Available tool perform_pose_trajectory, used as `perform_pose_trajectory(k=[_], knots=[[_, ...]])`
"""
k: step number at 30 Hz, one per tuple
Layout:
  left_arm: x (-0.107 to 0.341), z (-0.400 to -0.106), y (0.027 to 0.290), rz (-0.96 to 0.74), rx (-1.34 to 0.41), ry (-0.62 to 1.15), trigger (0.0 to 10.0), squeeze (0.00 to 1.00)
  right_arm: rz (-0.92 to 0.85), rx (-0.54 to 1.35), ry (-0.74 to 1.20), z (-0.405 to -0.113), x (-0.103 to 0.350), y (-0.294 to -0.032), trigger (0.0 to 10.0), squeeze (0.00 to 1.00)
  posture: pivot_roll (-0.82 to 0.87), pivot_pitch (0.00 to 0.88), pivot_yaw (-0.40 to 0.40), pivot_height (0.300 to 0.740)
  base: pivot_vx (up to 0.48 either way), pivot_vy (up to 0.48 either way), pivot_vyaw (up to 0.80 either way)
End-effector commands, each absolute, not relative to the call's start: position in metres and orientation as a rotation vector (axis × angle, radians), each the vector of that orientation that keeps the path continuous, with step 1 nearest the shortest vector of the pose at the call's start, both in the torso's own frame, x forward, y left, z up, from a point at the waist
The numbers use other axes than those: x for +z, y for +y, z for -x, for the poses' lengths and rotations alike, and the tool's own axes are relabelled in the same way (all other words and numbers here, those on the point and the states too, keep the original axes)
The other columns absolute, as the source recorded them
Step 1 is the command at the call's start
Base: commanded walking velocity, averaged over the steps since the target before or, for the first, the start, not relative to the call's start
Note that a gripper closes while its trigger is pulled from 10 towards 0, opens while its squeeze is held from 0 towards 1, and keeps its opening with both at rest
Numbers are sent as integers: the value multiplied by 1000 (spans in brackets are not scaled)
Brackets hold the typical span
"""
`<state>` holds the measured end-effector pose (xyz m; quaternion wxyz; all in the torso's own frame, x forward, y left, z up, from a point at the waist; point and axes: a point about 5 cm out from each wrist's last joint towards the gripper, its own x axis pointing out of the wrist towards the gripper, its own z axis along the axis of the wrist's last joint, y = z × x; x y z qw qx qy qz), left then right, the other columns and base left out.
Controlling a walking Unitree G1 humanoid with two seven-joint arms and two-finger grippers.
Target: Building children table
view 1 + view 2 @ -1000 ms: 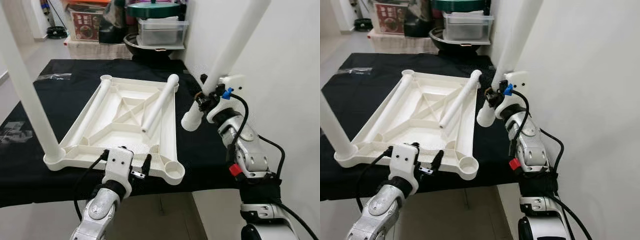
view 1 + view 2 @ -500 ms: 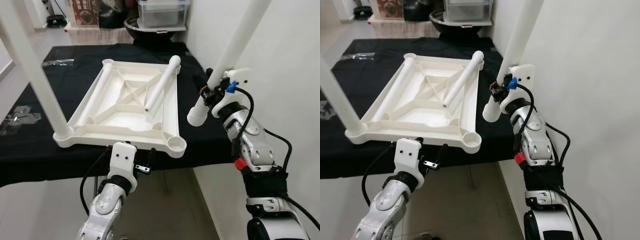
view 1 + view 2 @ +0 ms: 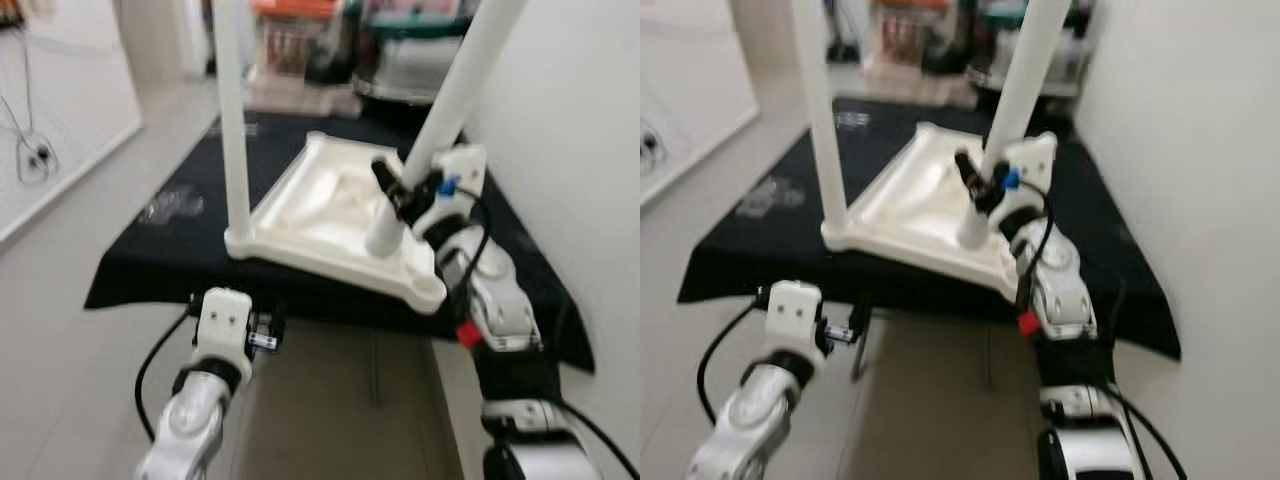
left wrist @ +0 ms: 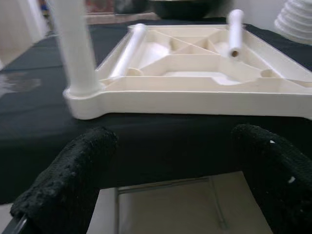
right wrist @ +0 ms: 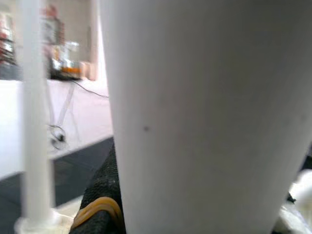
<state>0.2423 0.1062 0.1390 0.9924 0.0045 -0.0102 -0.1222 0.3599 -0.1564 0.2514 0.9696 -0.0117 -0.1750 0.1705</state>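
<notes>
Right gripper: closed around a white leg, near its lower end, above the tabletop's near right part; leg tilts up and to the right.
Left gripper: fingers spread wide, nothing between them; held low, in front of the table edge.
Tabletop: white, upside down on the black cloth; ribbed underside up.
Standing leg: upright in the near left corner socket.
Loose legs: two lie inside the tabletop.
Views: head pictures blurred.

pale tiled floor, white wall, cluttered shelf
</notes>
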Motion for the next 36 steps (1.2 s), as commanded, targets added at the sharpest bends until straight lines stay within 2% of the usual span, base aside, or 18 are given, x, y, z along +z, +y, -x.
perform_pose_trajectory(k=[1,7,13,16,23,30,34,36], knots=[[139,-242,104,-5,-255,-17,10000,0,10,326,-359,-361,252,-163,10000,0,78,40,-92,740,0,0,0],[138,-235,99,3,-290,-20,10000,0,34,314,-356,-375,260,-177,10000,0,83,48,-100,740,0,0,0],[135,-230,102,7,-284,-8,10000,0,20,250,-351,-380,263,-202,10000,0,86,48,-96,740,0,0,-800],[133,-230,103,3,-284,2,10000,0,-5,254,-355,-380,264,-203,10000,0,85,46,-94,740,0,0,-800],[132,-230,99,0,-298,7,10000,0,-20,268,-389,-381,268,-197,10000,0,83,40,-90,740,0,0,-663],[132,-231,101,-4,-284,7,10000,0,-29,321,-382,-383,266,-185,10000,0,87,48,-92,740,0,0,0],[133,-229,102,5,-286,8,10000,0,-106,473,-283,-389,261,-176,10000,0,91,61,-90,740,0,0,0],[137,-225,99,29,-325,1,10000,0,-98,622,-237,-392,264,-169,10000,0,98,77,-92,740,0,0,0]])
